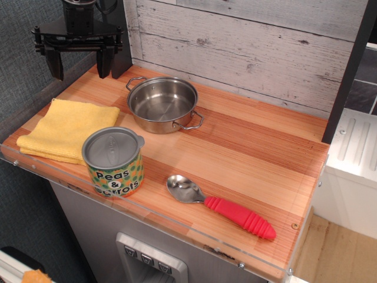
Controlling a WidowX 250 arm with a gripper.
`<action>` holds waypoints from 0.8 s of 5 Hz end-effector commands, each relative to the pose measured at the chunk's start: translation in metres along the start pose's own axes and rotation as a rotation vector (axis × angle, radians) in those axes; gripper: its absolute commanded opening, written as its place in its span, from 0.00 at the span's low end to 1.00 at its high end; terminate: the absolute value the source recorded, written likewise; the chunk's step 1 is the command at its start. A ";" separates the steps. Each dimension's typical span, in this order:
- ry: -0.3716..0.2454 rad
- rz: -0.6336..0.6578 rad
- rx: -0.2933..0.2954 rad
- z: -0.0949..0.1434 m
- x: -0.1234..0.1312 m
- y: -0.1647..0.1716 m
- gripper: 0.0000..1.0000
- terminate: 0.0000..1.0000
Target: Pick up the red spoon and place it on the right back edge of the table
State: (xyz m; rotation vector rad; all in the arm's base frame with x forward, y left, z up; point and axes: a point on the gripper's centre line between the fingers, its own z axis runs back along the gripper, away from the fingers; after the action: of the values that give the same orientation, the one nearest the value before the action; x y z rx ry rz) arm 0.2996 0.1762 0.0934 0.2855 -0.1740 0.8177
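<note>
The red spoon (222,206) lies flat near the front edge of the table (259,147), its silver bowl pointing left and its ribbed red handle pointing right. My gripper (79,65) hangs at the back left corner, well above the wood and far from the spoon. Its two black fingers are spread apart with nothing between them.
A steel pot (163,104) with two handles stands at the back middle. A "Peas & Carrots" can (113,161) stands at the front left. A folded yellow cloth (66,129) lies at the left edge. A plank wall (247,41) runs behind.
</note>
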 end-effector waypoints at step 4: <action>0.028 0.152 0.003 0.052 -0.039 -0.024 1.00 0.00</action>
State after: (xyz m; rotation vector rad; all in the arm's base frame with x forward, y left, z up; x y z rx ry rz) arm 0.2881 0.1116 0.1131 0.2634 -0.1202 0.9650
